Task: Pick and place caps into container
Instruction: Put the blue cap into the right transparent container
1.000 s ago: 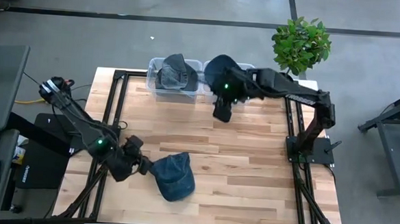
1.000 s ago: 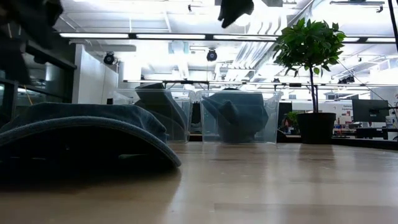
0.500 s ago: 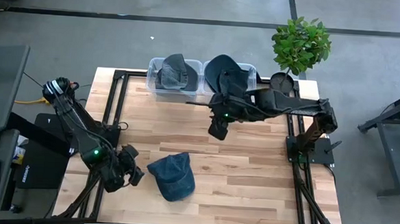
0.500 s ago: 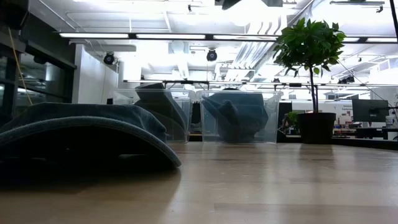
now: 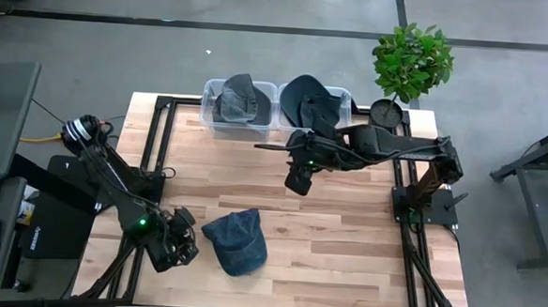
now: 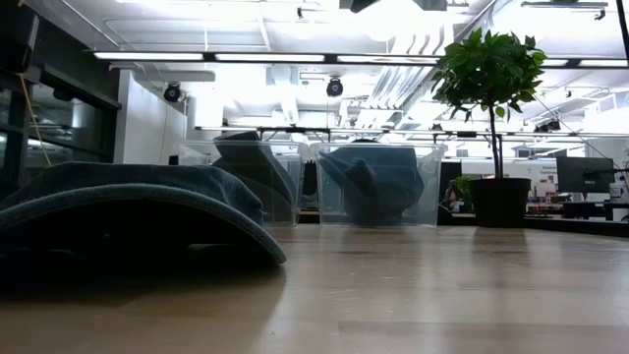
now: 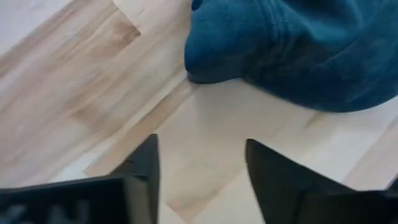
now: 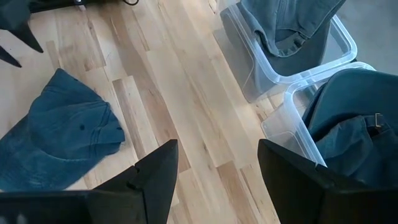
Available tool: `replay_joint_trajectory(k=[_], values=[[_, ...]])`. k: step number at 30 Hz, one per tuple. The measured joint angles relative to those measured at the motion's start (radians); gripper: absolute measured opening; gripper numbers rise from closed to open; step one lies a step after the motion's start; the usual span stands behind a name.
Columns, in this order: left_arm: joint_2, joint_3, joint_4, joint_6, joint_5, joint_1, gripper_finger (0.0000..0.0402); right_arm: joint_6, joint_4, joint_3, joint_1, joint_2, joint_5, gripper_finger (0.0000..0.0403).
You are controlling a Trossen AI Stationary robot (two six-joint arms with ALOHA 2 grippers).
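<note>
On pale plank table, floppy denim cap

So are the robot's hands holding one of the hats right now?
No, neither. The left end effector is open over bare wood beside the blue cap on the table. The right end effector is open too, empty, near the two bins.

Cap cut off by low view's left edge; bin contents partly out of frame.
</note>
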State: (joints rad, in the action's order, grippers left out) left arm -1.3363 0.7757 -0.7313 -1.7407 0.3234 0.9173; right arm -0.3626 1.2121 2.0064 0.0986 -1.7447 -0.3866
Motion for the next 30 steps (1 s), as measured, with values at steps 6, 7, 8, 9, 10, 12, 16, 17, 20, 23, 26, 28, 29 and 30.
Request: replay_joint_trajectory(k=[6,7,8,9,10,12,16,17,20,23,26,28,29,30], values=[[-0.033,0.000,0.012,0.086,0.001,0.000,0.0028,-0.004,0.003,0.000,0.001,0.000,0.000,0.0216],[-0.041,0.000,0.022,0.095,0.001,0.000,0.0014,-0.004,0.004,0.000,0.001,0.000,0.000,0.0216],[-0.050,0.000,0.028,0.098,0.005,-0.001,0.0011,-0.004,0.005,0.000,0.000,0.000,0.000,0.0216],[-0.058,0.000,0.036,0.100,0.006,-0.001,0.0013,-0.004,0.010,0.000,0.000,0.000,-0.005,0.0216],[-0.069,0.000,0.048,0.102,0.007,-0.002,0.0015,-0.004,0.021,0.000,0.001,0.000,-0.015,0.0216],[-0.092,0.000,0.072,0.109,0.003,-0.016,0.0008,-0.007,0.056,0.000,0.005,0.000,-0.036,0.0216],[-0.125,0.000,0.143,0.146,0.001,-0.052,0.0004,-0.050,0.153,0.000,0.013,0.006,-0.082,0.0216],[-0.130,0.000,0.170,0.165,0.000,-0.063,0.0002,-0.059,0.174,0.000,0.016,0.010,-0.084,0.0216],[-0.147,0.000,0.251,0.224,-0.004,-0.109,0.0001,-0.081,0.212,0.000,0.027,0.016,-0.091,0.0216],[-0.162,0.000,0.301,0.273,-0.036,-0.158,0.0000,-0.106,0.265,0.000,0.044,0.024,-0.124,0.0216],[-0.193,0.000,0.354,0.324,-0.105,-0.206,0.0000,-0.156,0.350,0.000,0.065,0.047,-0.161,0.0216],[-0.213,0.000,0.394,0.363,-0.149,-0.239,0.0000,-0.183,0.359,-0.004,0.083,0.072,-0.187,0.0216],[-0.223,0.000,0.419,0.382,-0.163,-0.255,0.0000,-0.187,0.352,-0.014,0.095,0.094,-0.188,0.0216],[-0.234,0.000,0.443,0.400,-0.173,-0.273,0.0000,-0.192,0.348,-0.020,0.105,0.113,-0.187,0.0216]])
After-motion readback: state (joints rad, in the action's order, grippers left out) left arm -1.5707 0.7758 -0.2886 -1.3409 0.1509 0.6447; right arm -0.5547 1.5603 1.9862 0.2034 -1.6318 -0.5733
